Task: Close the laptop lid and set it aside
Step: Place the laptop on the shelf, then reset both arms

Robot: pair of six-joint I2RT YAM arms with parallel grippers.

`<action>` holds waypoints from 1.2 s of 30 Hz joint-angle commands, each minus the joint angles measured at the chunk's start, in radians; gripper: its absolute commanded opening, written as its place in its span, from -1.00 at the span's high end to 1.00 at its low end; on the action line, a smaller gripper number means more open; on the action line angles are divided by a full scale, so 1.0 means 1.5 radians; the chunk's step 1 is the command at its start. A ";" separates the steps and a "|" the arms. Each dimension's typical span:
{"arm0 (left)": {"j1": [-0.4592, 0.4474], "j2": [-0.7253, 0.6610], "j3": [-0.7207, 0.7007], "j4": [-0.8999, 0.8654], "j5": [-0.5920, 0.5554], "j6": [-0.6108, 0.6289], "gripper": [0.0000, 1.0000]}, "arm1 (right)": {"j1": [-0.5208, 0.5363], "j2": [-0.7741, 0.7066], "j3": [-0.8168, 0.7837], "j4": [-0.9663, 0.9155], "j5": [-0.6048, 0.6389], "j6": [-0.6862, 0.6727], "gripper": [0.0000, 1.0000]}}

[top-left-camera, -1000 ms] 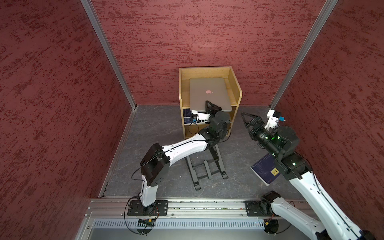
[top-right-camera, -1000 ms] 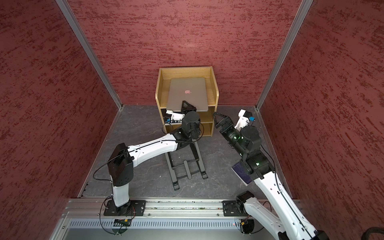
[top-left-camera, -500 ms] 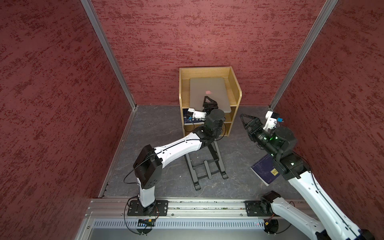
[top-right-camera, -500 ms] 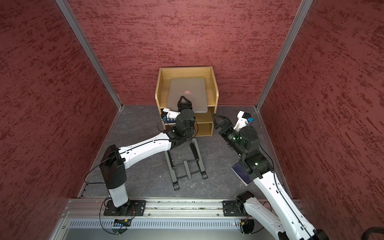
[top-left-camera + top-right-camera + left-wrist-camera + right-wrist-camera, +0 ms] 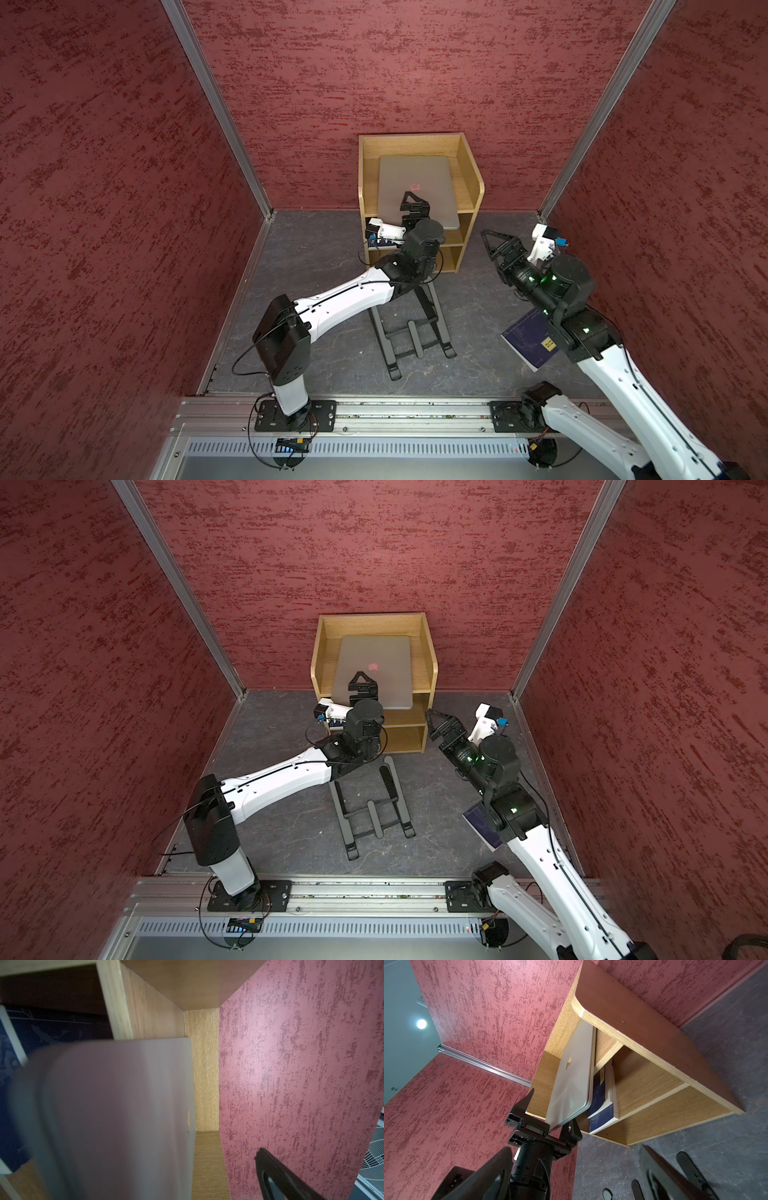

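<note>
The silver-grey laptop lies closed and flat on the top shelf of the wooden shelf unit. Its lid faces up with the reddish logo showing, and its near edge sticks out past the shelf front. My left gripper stands open astride the laptop's near left corner, one finger above and one below. In the left wrist view the laptop is a grey blur beside one black finger. My right gripper hovers open and empty to the right of the shelf.
Dark blue books lie on the shelf under the laptop. A black folding stand sits on the floor in front of the shelf unit. Another dark blue book lies under my right arm. Red walls close in on three sides.
My left gripper has gone from nearly shut to wide open and has reached a little farther in over the laptop's near corner. The laptop and the right arm have barely moved.
</note>
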 commanded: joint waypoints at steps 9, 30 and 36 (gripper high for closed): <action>0.006 -0.112 -0.055 -0.154 0.144 -0.006 -0.99 | 0.004 -0.023 -0.005 -0.034 0.027 -0.029 -0.97; 0.005 -0.613 -0.336 -0.507 0.190 0.492 -0.99 | 0.005 -0.134 -0.011 -0.225 0.253 -0.293 -0.97; 0.077 -0.713 -0.487 -0.337 0.092 0.713 -0.99 | 0.004 -0.182 -0.147 -0.040 0.349 -0.481 -0.97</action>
